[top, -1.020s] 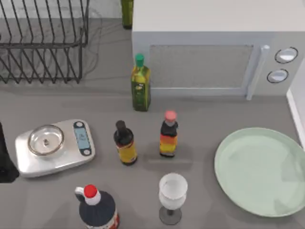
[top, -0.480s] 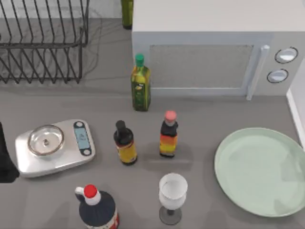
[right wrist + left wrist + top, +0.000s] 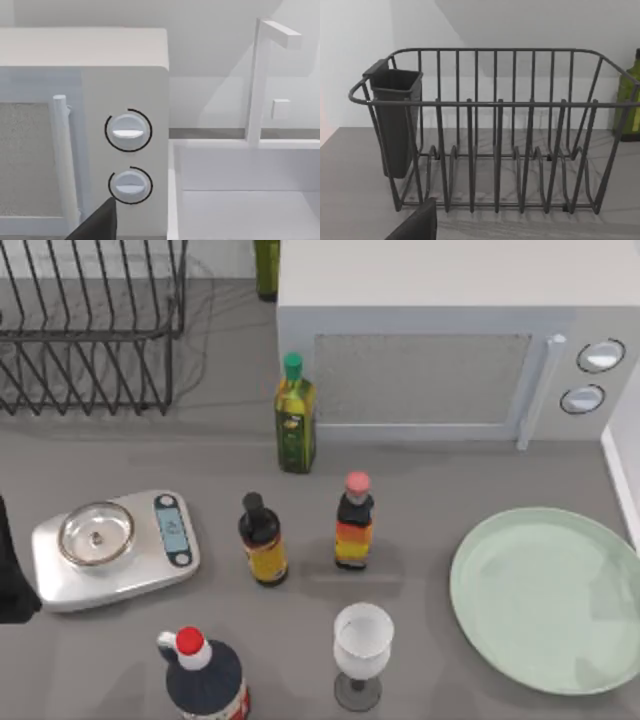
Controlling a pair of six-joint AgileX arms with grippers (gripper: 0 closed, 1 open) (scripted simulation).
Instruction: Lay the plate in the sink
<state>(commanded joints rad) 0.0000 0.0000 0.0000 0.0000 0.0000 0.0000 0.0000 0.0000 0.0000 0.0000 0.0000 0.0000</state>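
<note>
Large round pale mint-green plate (image 3: 545, 600), lying flat on grey counter at right side, beside straight white sink (image 3: 622, 478) rim.

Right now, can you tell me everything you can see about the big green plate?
The plate is big, round and pale mint green, smooth and plain, with a shallow raised rim. It looks like glazed ceramic or plastic, though I can't be sure. It lies flat, face up, with nothing on it, on the grey counter at the table's right side, just in front of the white microwave. Its right edge reaches the sink and its white rim. No gripper touches it.
</note>
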